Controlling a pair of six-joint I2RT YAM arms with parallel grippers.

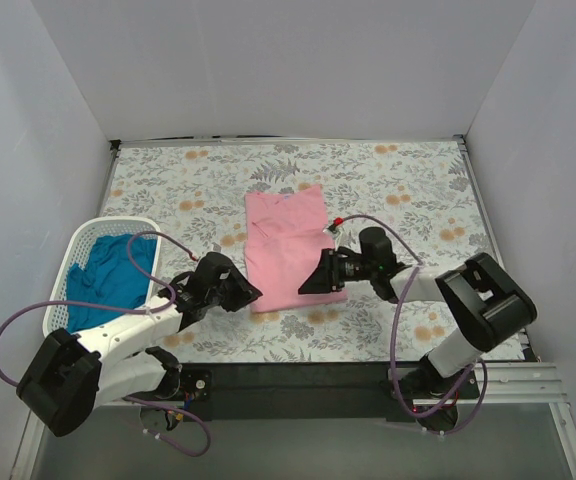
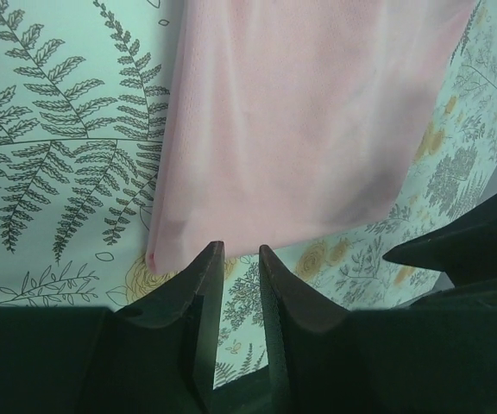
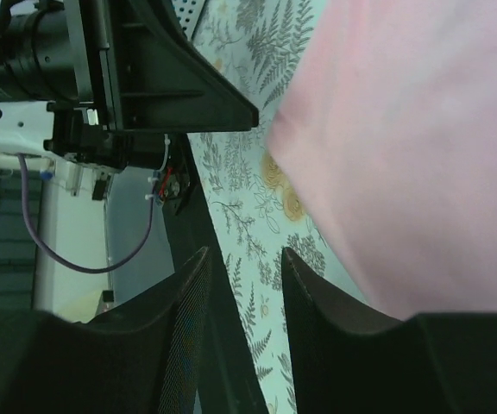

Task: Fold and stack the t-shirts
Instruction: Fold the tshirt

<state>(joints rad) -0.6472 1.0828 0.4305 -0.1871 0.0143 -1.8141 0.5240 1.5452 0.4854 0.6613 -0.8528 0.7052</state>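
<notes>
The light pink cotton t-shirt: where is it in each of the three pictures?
Top external: the light pink cotton t-shirt lies at table centre.
Left wrist: it fills the upper middle.
Right wrist: it fills the right side.
Shared landmark: fern-printed table cover beneath it.

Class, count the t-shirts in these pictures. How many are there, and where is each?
2. A pink t-shirt lies on the middle of the table; a teal t-shirt is bunched in the white basket at the left. Others could be hidden beneath it.
</notes>
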